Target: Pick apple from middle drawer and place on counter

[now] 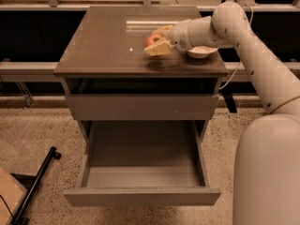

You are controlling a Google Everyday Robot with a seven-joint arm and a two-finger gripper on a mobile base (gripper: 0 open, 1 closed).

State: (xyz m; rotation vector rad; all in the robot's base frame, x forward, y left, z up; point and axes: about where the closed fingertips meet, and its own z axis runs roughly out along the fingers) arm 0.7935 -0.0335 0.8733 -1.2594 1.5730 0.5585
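Note:
The red apple point(152, 40) sits between the fingers of my gripper point(155, 43), just above the counter point(108, 41), right of its middle. A shadow lies on the slab under it. The gripper is opening around the apple; my arm reaches in from the right. The tiny white speck point(131, 49) lies on the counter left of the apple. The middle drawer point(142, 163) is pulled wide out below and holds nothing that I can see.
A cream-white bowl point(201, 52) stands on the counter's right edge behind my wrist. The upper drawer point(140, 107) is closed. A black bar with a wheel point(40, 177) lies on the floor at the left. My arm point(267, 172) fills the lower right.

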